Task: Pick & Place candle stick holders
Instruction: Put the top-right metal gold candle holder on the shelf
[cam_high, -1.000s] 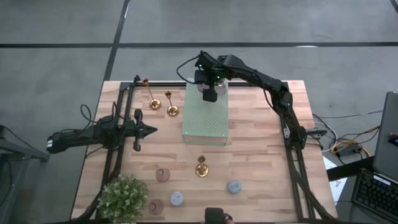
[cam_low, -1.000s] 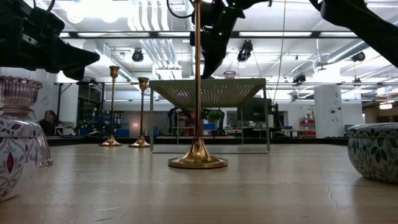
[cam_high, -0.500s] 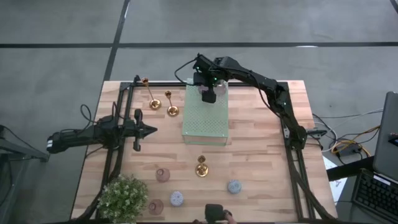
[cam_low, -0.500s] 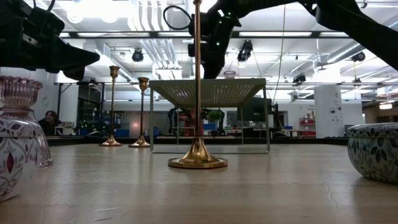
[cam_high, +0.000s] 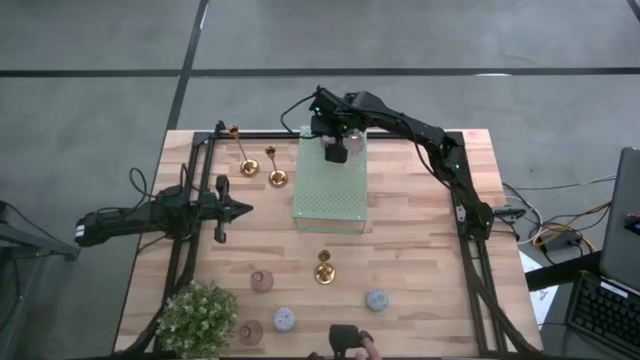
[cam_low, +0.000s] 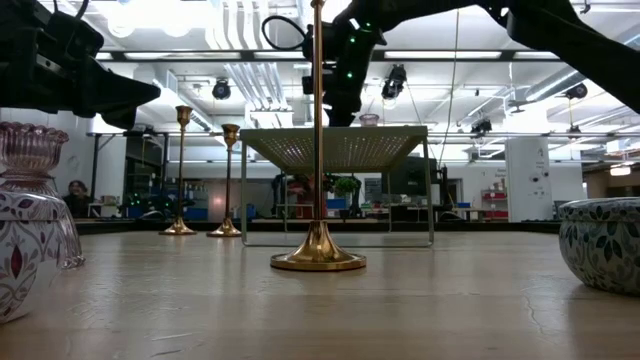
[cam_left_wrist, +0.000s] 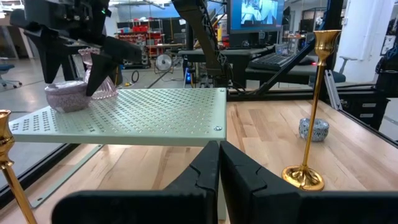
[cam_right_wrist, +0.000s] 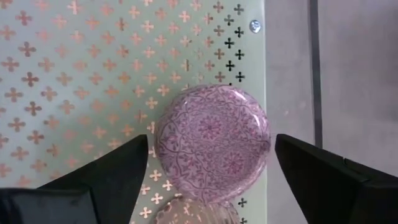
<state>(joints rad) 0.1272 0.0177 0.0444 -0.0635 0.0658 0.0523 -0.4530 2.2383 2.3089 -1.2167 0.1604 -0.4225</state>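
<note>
Right gripper (cam_right_wrist: 208, 155) open, straddling lilac holder (cam_right_wrist: 212, 140), seemingly apart.

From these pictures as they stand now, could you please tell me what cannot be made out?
- High view: the pink patterned holder on the pale green perforated pad is hidden beneath the right gripper.
- Right wrist view: a second holder is cut off by the edge.
- Low view: the tall gold candlestick runs off the top.
</note>
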